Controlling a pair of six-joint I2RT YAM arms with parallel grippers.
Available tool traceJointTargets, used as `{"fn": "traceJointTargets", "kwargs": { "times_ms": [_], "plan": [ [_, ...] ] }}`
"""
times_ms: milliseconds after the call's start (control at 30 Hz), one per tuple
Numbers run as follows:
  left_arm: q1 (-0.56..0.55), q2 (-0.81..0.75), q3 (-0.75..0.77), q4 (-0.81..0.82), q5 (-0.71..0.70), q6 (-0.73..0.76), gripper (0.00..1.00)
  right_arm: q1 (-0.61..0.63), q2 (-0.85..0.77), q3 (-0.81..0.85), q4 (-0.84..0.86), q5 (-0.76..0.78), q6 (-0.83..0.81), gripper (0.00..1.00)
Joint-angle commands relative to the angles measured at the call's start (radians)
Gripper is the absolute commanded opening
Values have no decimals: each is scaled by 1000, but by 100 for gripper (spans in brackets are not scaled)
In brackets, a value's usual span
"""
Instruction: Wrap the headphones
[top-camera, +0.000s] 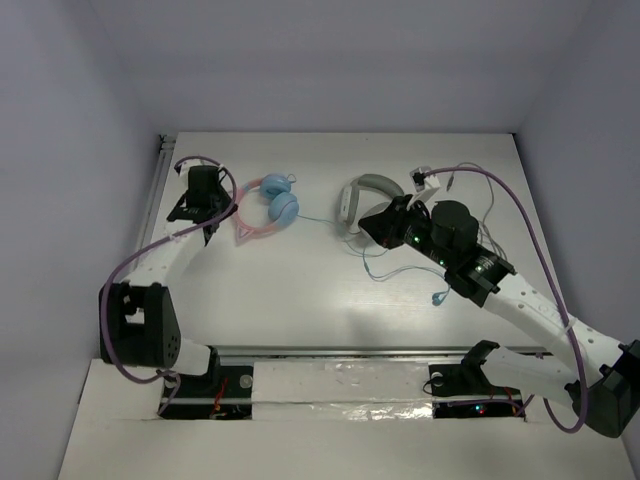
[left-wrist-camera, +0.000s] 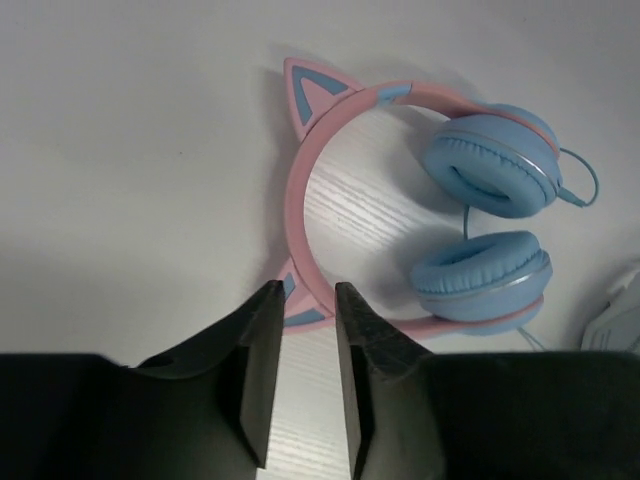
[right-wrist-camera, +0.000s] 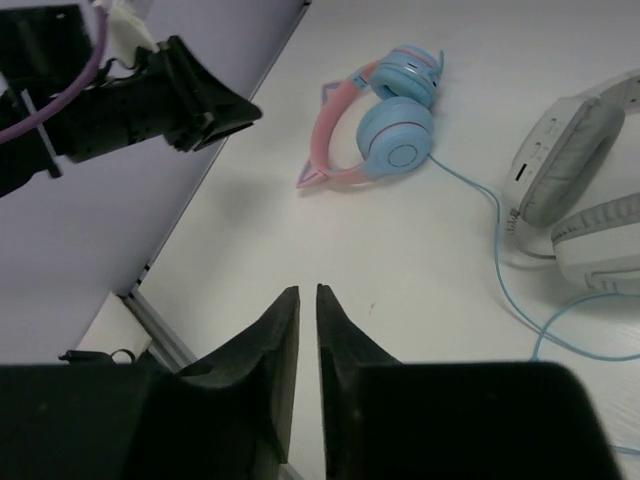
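Observation:
The headphones (top-camera: 268, 205) lie flat at the back left of the table, with light-blue ear cups (left-wrist-camera: 488, 170), a pink cat-ear headband (left-wrist-camera: 296, 200) and a thin light-blue cable (top-camera: 320, 222) trailing right to a plug (top-camera: 437, 297). My left gripper (top-camera: 207, 212) hovers just left of the headband; in the left wrist view (left-wrist-camera: 307, 292) its jaws stand a little apart and empty, tips near the lower cat ear. My right gripper (top-camera: 385, 225) hangs over the table's middle, shut and empty (right-wrist-camera: 308, 290). The headphones (right-wrist-camera: 385, 130) and cable (right-wrist-camera: 480, 195) also show in the right wrist view.
White-and-grey headphones (top-camera: 362, 200) lie right of the cable, beside my right gripper, and also show in the right wrist view (right-wrist-camera: 580, 190). A small white camera with a cable sits on my right gripper. The left wall (top-camera: 150, 200) is close to my left arm.

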Motion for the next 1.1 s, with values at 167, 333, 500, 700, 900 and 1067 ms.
{"fn": "traceJointTargets", "kwargs": {
  "times_ms": [167,333,500,700,900,1067],
  "plan": [
    [1,262,160,73,-21,25,35,6,-25,-16,80,-36,-29,27],
    [1,365,180,87,-23,37,40,6,-18,-19,86,-45,-31,28],
    [1,414,174,105,-23,37,40,6,-4,-19,91,-56,-28,29],
    [1,489,210,107,-37,49,40,6,-1,-21,95,-59,-29,29],
    [1,555,244,102,-46,61,39,6,1,-19,88,-39,-31,29],
    [-8,595,259,90,-9,84,5,6,2,-13,77,-21,-31,29]
  ]
}}
